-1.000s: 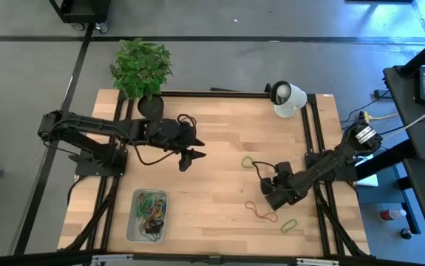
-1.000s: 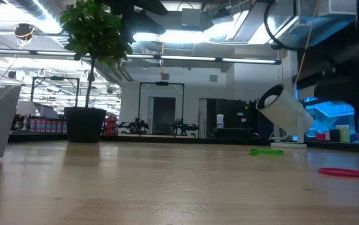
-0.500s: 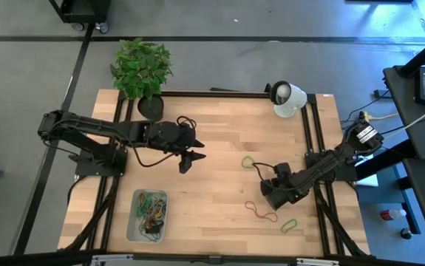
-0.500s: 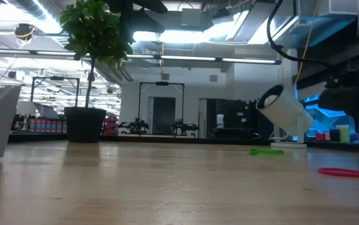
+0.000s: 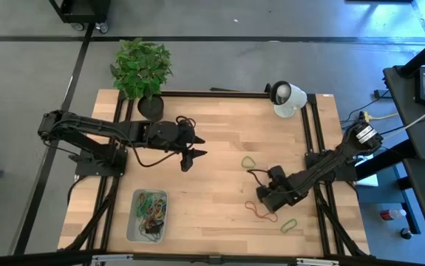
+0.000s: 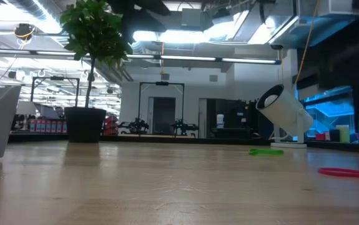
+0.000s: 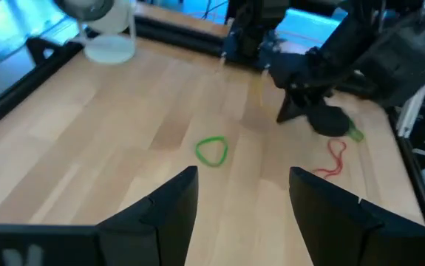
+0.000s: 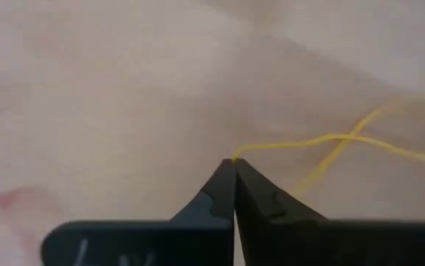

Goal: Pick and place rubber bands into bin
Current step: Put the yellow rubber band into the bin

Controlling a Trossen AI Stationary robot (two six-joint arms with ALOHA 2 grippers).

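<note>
Robotics lab or workshop | wooden table (image 5: 212, 148) on black metal framing, grey concrete floor around | low view: ceiling light strips (image 6: 216, 59), more arm rigs (image 6: 135, 126) at centre background | potted plant (image 5: 143, 68) upper left

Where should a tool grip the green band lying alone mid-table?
Grip the green band on one strand of its loop, coming straight down from above. It lies flat on the bare wooden table with clear space around it, so a side approach would probably slide under nothing.
</note>
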